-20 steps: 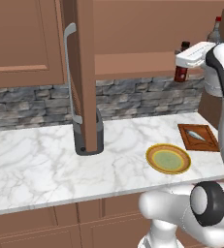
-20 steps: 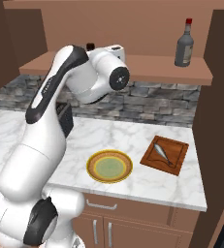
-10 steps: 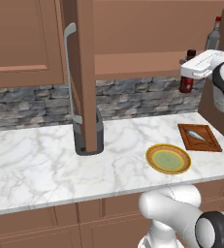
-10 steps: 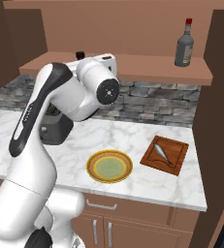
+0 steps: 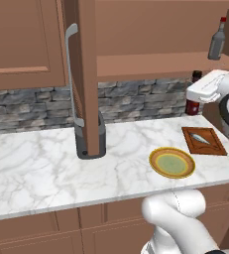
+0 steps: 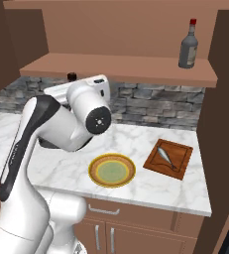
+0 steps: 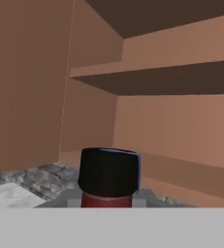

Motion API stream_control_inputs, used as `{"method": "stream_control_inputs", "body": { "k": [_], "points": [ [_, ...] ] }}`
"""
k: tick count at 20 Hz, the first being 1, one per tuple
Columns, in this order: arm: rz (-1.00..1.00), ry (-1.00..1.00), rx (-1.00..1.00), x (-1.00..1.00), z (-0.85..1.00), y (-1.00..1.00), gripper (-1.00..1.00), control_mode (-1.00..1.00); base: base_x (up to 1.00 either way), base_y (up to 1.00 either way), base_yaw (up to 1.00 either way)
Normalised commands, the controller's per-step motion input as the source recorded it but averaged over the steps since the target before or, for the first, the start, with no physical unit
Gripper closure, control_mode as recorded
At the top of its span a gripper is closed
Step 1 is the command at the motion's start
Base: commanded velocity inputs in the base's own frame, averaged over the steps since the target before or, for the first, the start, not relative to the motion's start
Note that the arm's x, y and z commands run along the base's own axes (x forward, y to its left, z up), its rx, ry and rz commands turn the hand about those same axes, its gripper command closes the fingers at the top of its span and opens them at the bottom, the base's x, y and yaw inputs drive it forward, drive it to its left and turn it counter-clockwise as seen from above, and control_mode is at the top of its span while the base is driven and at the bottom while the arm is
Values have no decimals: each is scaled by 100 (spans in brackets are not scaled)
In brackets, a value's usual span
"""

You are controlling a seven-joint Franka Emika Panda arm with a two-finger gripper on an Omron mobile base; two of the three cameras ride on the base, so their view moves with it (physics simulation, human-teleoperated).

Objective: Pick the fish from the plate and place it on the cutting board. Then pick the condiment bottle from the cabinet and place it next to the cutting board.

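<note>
Hanging below the cabinet [image 5: 150,64] shelf, the gripper [image 5: 203,90] grips the bottle [image 5: 192,101] over the counter's [image 5: 46,173] back edge, left of the board [image 5: 215,145]. The fish [image 5: 201,137] lies on it; the plate [image 5: 157,166] stands beside.

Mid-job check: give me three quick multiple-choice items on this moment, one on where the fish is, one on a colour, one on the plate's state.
1. Where does the fish lie?
A. on the plate
B. on the cutting board
C. on the cabinet shelf

2. What colour is the cap of the condiment bottle seen in the hand view?
A. black
B. white
C. yellow

3. What is the state of the plate?
A. stacked on the board
B. holding the fish
C. bare, with nothing on it

Answers: 1 B, the fish rests on the reddish-brown board beside the plate. 2 A, a black cap tops the dark-red bottle. 3 C, its pale green centre is uncovered in both base views.
</note>
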Motion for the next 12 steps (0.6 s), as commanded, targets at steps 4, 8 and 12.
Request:
{"method": "stream_control_inputs", "body": {
  "k": [4, 8, 12],
  "points": [
    [0, 0, 1, -31, -40, 13, 100, -100, 0, 0, 0],
    [0, 0, 2, -22, -33, 10, 100, -100, 0, 0, 0],
    [0, 0, 0, -4, -37, 1, 100, -100, 0, 0, 0]
  ]
}}
